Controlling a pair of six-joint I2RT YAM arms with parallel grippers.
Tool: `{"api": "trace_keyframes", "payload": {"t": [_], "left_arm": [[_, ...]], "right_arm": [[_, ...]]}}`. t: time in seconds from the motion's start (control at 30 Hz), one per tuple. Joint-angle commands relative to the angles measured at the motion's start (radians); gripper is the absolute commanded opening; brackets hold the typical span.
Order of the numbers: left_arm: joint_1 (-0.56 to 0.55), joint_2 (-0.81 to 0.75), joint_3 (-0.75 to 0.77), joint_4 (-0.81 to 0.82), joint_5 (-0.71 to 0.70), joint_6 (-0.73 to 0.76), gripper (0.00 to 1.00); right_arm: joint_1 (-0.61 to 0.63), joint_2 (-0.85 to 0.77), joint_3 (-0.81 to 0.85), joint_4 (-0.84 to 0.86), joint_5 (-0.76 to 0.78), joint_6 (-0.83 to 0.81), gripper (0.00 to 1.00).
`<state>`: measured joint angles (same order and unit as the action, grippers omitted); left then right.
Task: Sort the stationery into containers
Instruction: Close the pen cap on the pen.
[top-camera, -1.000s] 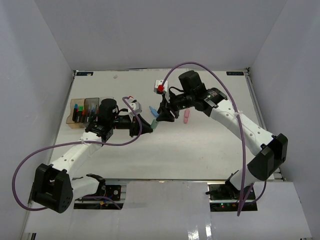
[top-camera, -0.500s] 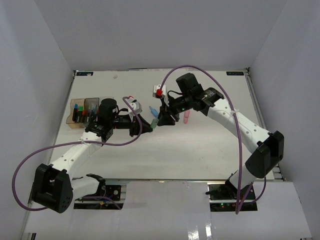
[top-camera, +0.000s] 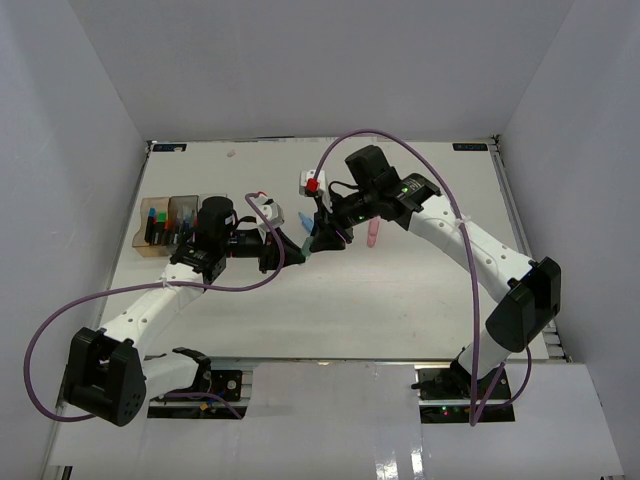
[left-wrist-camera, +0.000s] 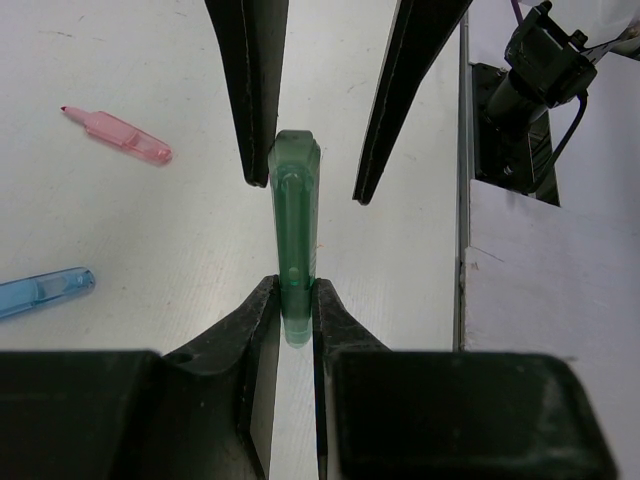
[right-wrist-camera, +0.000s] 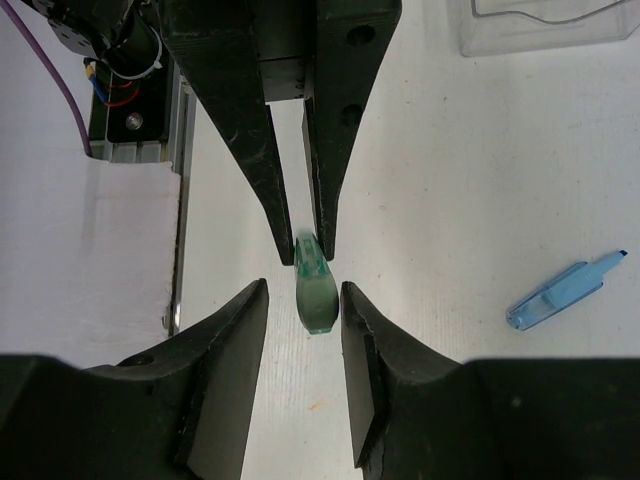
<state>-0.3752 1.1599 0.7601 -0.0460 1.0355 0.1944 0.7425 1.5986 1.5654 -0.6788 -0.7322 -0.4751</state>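
- Left claw (left-wrist-camera: 292, 290) is clamped on one end of the green piece (left-wrist-camera: 293, 215).
- Its long axis points into the right claw (right-wrist-camera: 303, 292), whose jaws stand apart around the free end.

Top cam is bright and evenly lit from above, just faint soft shadows on the white table (top-camera: 400, 300), plus some glare on the shiny strip (top-camera: 400, 440) at the near edge. Wrist cams are sharp mid-frame, but the close-up fingers (left-wrist-camera: 250, 390) go nearly black w/ no detail.
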Motion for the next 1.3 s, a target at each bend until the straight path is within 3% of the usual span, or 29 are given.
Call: {"api": "trace_keyframes", "payload": {"t": [0.0,0.47,0.97,1.27], "left_arm": [[-0.004,-0.022,0.034,0.000,0.020,0.017,0.00],[-0.004,-0.023,0.033,0.000,0.023,0.016,0.00],[-0.004,-0.029,0.041,0.003,0.041,0.017,0.00],[-0.004,-0.075,0.041,0.028,0.020,-0.007,0.00]], "right_arm": [[0.009,0.004,0.044,0.012,-0.018,0.004,0.41],[0.012,0.004,0.047,0.013,-0.009,0.012,0.39],[0.035,0.015,-0.014,0.025,-0.009,0.024,0.18],[0.066,0.049,-0.045,-0.030,0.051,0.023,0.15]]}}
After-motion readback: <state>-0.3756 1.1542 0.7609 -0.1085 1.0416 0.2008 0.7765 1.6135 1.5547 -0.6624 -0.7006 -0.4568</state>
